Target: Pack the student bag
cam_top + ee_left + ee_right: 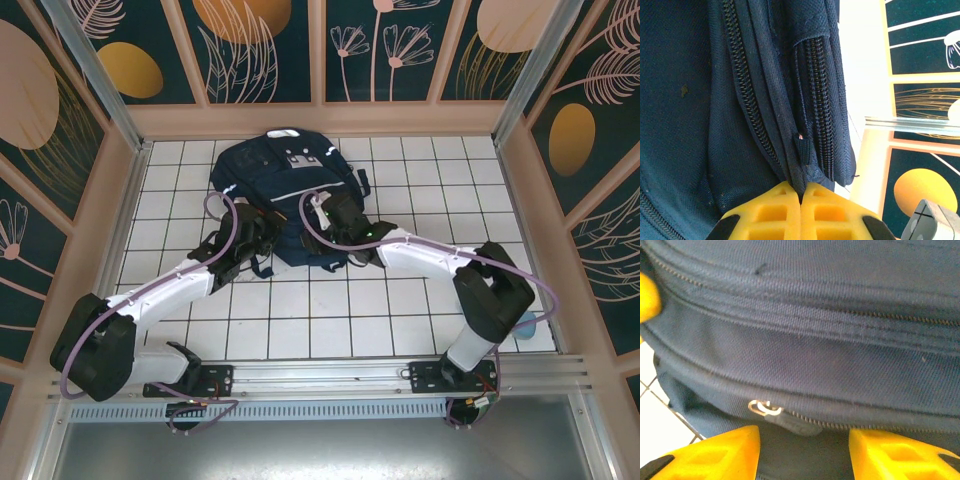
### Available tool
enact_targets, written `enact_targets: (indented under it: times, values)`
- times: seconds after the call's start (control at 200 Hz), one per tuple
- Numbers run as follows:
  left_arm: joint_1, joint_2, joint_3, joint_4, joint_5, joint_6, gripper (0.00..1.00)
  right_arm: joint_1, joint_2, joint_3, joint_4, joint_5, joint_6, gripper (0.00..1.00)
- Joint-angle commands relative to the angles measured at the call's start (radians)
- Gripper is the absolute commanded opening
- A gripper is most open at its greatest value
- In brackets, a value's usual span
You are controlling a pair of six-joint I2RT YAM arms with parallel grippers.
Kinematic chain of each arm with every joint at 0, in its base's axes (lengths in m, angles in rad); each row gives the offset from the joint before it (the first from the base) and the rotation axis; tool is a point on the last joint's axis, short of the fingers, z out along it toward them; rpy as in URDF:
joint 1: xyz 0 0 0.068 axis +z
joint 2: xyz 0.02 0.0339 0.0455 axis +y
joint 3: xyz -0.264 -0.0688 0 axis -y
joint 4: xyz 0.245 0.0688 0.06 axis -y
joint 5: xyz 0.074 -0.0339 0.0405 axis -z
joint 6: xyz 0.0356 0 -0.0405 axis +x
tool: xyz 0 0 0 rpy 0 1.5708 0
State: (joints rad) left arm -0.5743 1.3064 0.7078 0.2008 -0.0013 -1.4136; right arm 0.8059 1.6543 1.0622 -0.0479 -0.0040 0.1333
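Observation:
The student bag [285,185], a navy-blue backpack with a thin white stripe, lies flat on the white tiled table at the back centre. Both arms reach to its near end. My left gripper [262,240] is at the bag's near left corner. In the left wrist view its yellow fingers [770,212] are pressed together on a fold of the bag's fabric [799,172] beside a zip. My right gripper [335,215] sits at the near right part of the bag. Its fingers [735,450] stand apart, open, just short of a metal zip pull [765,408] on the bag's edge.
Decorated wall panels and metal posts [90,70] close in the table on three sides. A metal rail [330,375] runs along the near edge by the arm bases. Something pale blue [527,325] peeks out behind the right arm's elbow.

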Motion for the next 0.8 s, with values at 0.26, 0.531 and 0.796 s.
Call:
enact_targets:
  times: [0.26,0.531,0.796]
  values:
    - [-0.001,-0.013,0.059,0.081,0.038,0.036,0.0,0.027,0.044,0.077,0.043,0.124,-0.02,0.21]
    - [0.001,-0.051,0.023,0.042,-0.05,0.033,0.0,-0.015,-0.069,-0.044,0.046,0.198,-0.023,0.06]
    - [0.014,-0.08,-0.022,0.043,-0.05,0.029,0.0,-0.138,-0.123,-0.107,0.045,0.052,-0.039,0.05]
